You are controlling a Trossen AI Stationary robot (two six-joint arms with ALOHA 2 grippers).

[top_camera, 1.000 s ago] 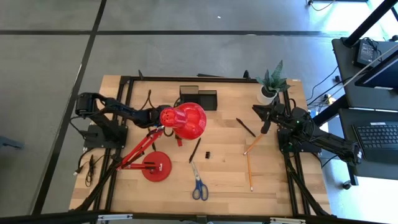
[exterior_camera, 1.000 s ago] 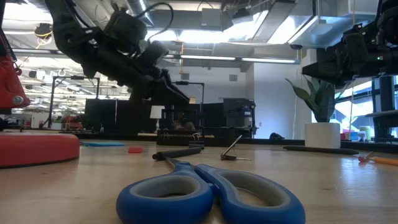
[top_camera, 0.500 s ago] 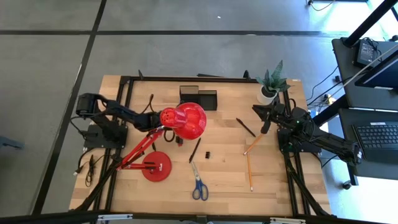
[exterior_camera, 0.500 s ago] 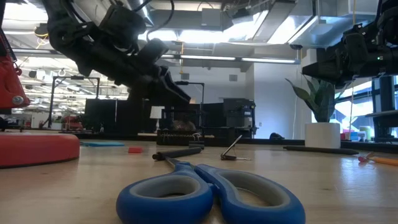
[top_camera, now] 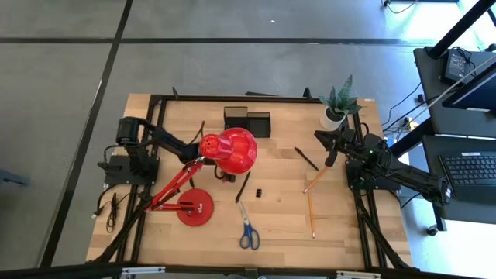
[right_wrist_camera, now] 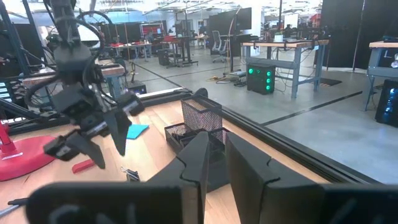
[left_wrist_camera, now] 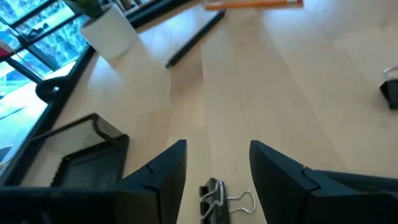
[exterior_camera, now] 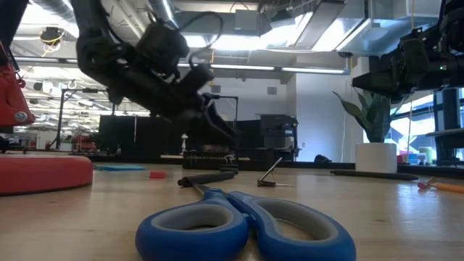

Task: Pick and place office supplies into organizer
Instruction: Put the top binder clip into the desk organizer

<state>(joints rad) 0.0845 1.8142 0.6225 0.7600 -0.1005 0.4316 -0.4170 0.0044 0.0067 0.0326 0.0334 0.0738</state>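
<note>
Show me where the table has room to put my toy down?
Bare wood lies between the blue-handled scissors and the wooden pencil, and left of the black mesh organizer. It is crowded under the red lamp head, around the black pen.

I see the organizer at the bench's far edge, mid-width. The lamp head hangs just in front of it, the lamp base toward the near left corner. My left gripper sits under the lamp head, over a binder clip lying on the bench. The plant is at the far right corner, my right gripper in front of it. A pen lies left of that gripper, two pencils in front. Another pen and a tiny clip lie mid-bench; the scissors are near the front edge.
</note>
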